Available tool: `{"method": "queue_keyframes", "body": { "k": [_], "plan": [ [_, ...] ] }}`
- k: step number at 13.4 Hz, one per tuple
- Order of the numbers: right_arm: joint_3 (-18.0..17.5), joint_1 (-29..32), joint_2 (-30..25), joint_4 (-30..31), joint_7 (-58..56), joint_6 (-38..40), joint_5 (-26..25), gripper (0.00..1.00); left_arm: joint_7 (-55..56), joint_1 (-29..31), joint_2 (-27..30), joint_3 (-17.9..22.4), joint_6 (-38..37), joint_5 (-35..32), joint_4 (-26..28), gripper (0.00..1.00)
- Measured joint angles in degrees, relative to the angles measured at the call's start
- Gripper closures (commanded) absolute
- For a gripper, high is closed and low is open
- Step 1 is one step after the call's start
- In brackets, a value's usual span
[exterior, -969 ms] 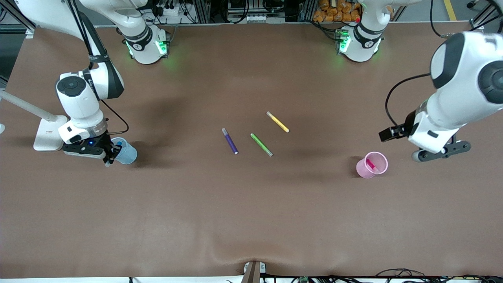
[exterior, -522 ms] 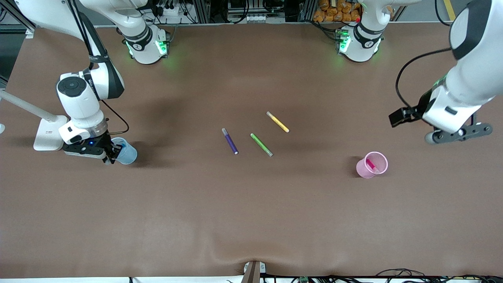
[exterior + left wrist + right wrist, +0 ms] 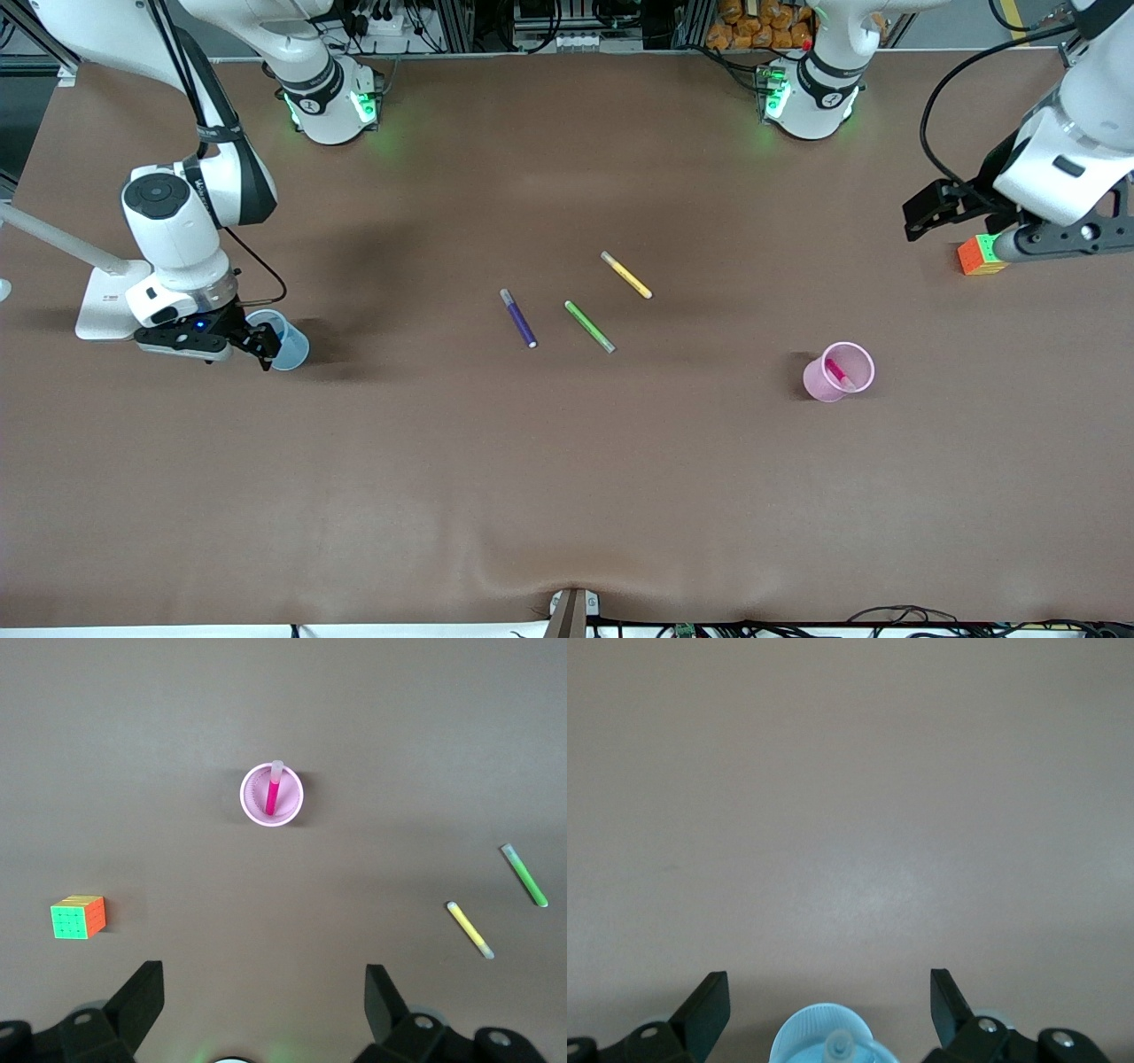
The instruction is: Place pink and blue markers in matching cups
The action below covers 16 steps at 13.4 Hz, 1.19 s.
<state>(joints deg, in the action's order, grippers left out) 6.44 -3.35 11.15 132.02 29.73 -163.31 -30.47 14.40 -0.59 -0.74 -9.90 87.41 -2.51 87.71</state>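
Observation:
The pale pink cup (image 3: pixel 824 383) stands toward the left arm's end of the table with the pink marker (image 3: pixel 838 373) upright in it. Both also show in the left wrist view, the cup (image 3: pixel 255 804) and the marker (image 3: pixel 272 794). My left gripper (image 3: pixel 1057 237) is open and empty, high over the table's edge near a colour cube. The pale blue cup (image 3: pixel 290 346) stands toward the right arm's end. My right gripper (image 3: pixel 263 346) is open just above and beside it. In the right wrist view the blue cup (image 3: pixel 802 1036) holds the blue marker, its cap end (image 3: pixel 837 1046) showing between my open fingers.
A dark purple pen (image 3: pixel 518 317), a green pen (image 3: pixel 589 325) and a yellow pen (image 3: pixel 626 274) lie mid-table. A colour cube (image 3: pixel 974 255) sits under the left gripper; it also shows in the left wrist view (image 3: pixel 79 916). A white stand (image 3: pixel 102 297) is beside the right arm.
My left arm has risen and swung away from the pink cup toward the bases, uncovering the colour cube. My right gripper has opened at the blue cup.

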Motion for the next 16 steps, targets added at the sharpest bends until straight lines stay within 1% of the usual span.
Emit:
{"method": "queue_keyframes", "body": {
  "k": [2, 3, 5, 7, 9, 12, 14, 16],
  "plan": [
    [-0.03, 0.01, -0.02, -2.68, 0.07, 3.78, 0.67, 0.0, -0.03, 0.29, 0.83, 0.01, -0.66, 0.0, 0.01, 0.0],
    [-0.14, 0.01, -0.02, -4.13, 0.1, 5.81, 2.1, 0.0, -0.03, 0.52, 1.23, 0.04, -0.99, 0.01, 0.01, 0.0],
    [-0.72, -0.36, -0.03, -7.38, 0.01, 11.39, 7.41, 0.0, -0.19, 1.25, 2.14, 0.25, -1.41, 0.01, 0.18, 0.0],
    [-1.16, -1.72, -0.04, -11.77, -0.03, 19.65, 12.45, 0.0, -0.89, 1.78, 2.85, 0.43, -1.64, 0.01, 0.67, 0.0],
    [-1.36, -2.95, -0.03, -17.53, -0.55, 29.24, 17.57, 0.0, -1.36, 1.84, 3.12, 1.14, -1.68, 0.01, 0.94, 0.0],
    [-1.25, -3.28, 0.37, -26.28, -5.65, 41.79, 25.72, 0.0, -2.63, 1.45, 3.12, 2.51, -1.79, 0.05, 1.15, 0.0],
    [-1.02, -2.76, 1.66, -33.2, -7.89, 50.41, 29.04, 0.0, -2.96, -0.74, 3.12, 4.94, -1.78, 0.07, 1.18, 0.0],
    [-0.88, -1.63, 3.83, -40.6, -9.28, 58.82, 31.75, 0.0, -2.97, -2.0, 3.12, 6.03, -1.78, 0.07, 1.19, 0.0]
  ]
}}
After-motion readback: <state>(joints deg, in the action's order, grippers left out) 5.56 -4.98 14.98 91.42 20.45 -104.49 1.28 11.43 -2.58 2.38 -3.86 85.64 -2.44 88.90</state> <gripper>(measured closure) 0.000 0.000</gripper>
